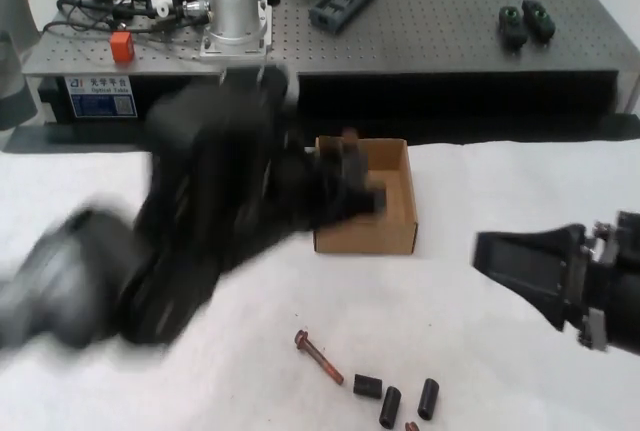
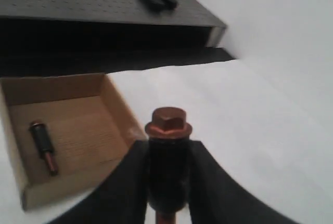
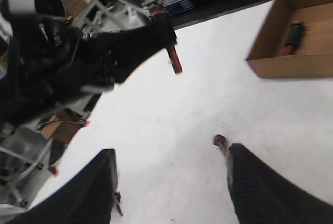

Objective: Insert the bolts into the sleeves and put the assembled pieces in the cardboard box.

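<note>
The left jaws are pinched on an assembled piece (image 2: 167, 161), a black sleeve with a copper bolt through it; the hex head (image 2: 168, 122) stands clear of the sleeve at one end and the copper shank tip (image 3: 174, 64) sticks out at the other; in the right wrist view its long axis is close to upright, slightly tilted, head up and tip down toward the white surface (image 1: 470, 351); it hangs in the air near the cardboard box (image 1: 365, 236), and whether it is over the opening I cannot tell.

The box stands open side up on the surface; on its floor lies a second assembled piece (image 2: 42, 146), flat, its long axis running along one side wall and close to it, the sleeve at one end and bare copper shank at the other.

The right jaws are spread wide and hold nothing, above the surface and apart from the box; a copper bolt end (image 3: 219, 141) on the surface shows past one of the fingers (image 3: 260, 187).

At the near edge of the high view a loose bolt (image 1: 318, 355) lies flat on a diagonal, head away from three loose sleeves (image 1: 390, 406) lying just beyond its tip.
</note>
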